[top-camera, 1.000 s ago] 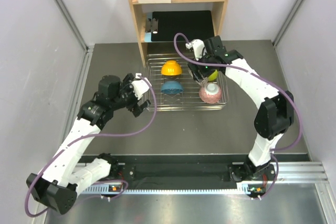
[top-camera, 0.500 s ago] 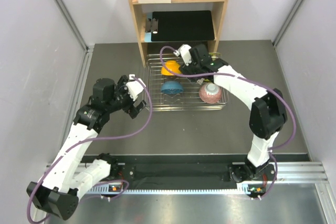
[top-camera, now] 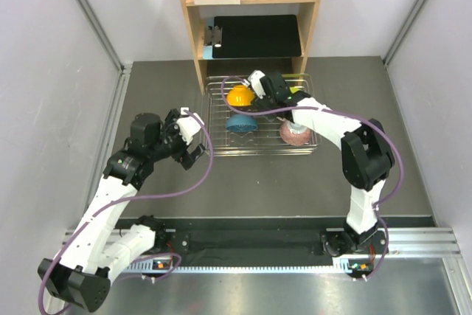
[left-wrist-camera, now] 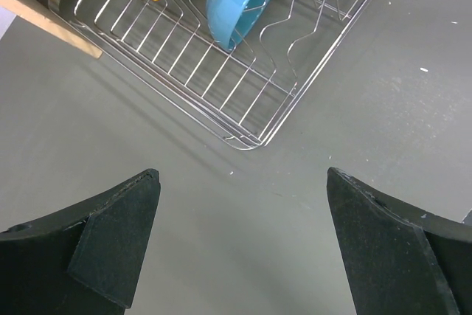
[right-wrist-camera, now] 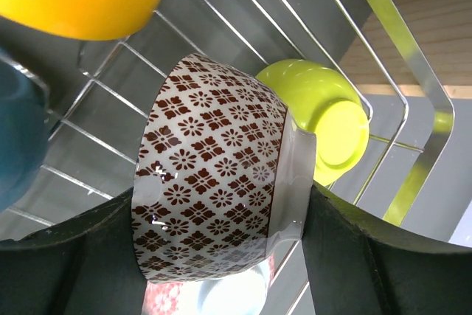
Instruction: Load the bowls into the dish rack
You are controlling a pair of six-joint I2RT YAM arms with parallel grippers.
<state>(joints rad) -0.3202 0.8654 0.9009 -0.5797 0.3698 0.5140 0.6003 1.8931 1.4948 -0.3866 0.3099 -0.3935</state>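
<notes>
The left claw [left-wrist-camera: 243, 245] has eased back a little from the dish rack [left-wrist-camera: 243, 86]. It hangs wide and empty over the bare surface [left-wrist-camera: 383, 108], just off the rack's near corner. In the rack's left part, the orange bowl [top-camera: 240, 96] and the blue bowl [top-camera: 241, 123] sit among the tines, where they were a second ago.

The main change is the right claw [right-wrist-camera: 221, 212]. It has swung from the rack's right side toward the middle, beside the orange bowl. It holds the white bowl with the dark net pattern [right-wrist-camera: 210, 167] between its fingers, tipped on its side. I cannot tell whether the bowl touches the wires yet.

Further right, the lime-green bowl [right-wrist-camera: 324, 119] and the pinkish bowl [top-camera: 295, 132] lie in the rack. Four bowls look loaded. The fifth seems headed for a free slot, so the task appears nearly done.
</notes>
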